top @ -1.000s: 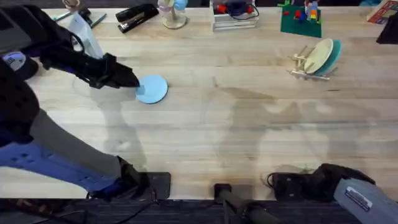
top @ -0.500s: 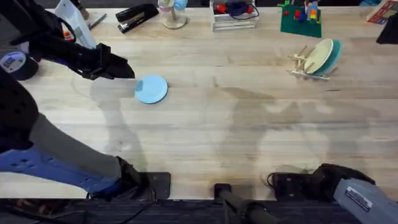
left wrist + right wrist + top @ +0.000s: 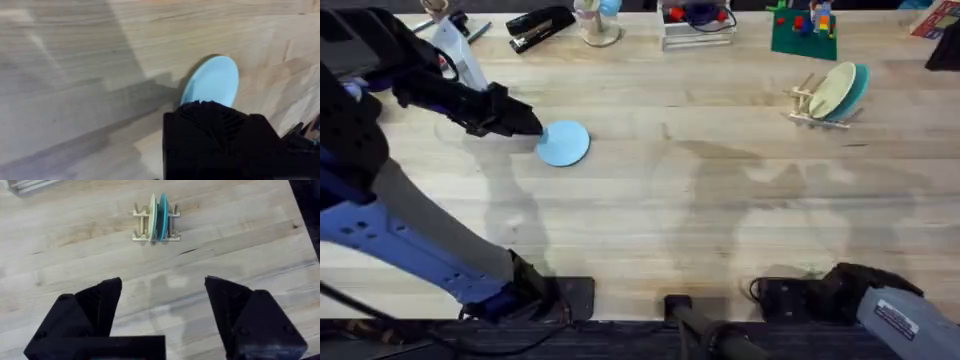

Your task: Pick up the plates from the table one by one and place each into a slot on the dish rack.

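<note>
- The left gripper (image 3: 528,127) hovers over the left half of the table (image 3: 720,210), its black tip right beside the left rim of a pale blue plate (image 3: 563,142); whether the two touch cannot be told.
- From the left wrist camera, the gripper's black body (image 3: 220,140) covers the near edge of the blue plate (image 3: 212,81), and it cannot be told whether its fingers are spread or pressed together.
- The blue plate lies flat on the wood, left of the table's middle and nearer the far edge than the near one.
- Near the table's far right corner, the dish rack (image 3: 812,103) carries two plates on edge in its slots: a cream plate (image 3: 830,90) and, just behind it, a teal plate (image 3: 857,88).
- The right wrist camera sees the rack (image 3: 153,222) end-on, the cream (image 3: 152,215) and teal (image 3: 162,215) plates upright side by side between the dowels.
- The right gripper (image 3: 162,311) has its fingers spread wide over bare wood, holding nothing, well apart from the rack.
- The right arm (image 3: 850,295) is raised at the table's near right edge.
- A black stapler (image 3: 540,24) lies along the far edge, beyond the blue plate.
</note>
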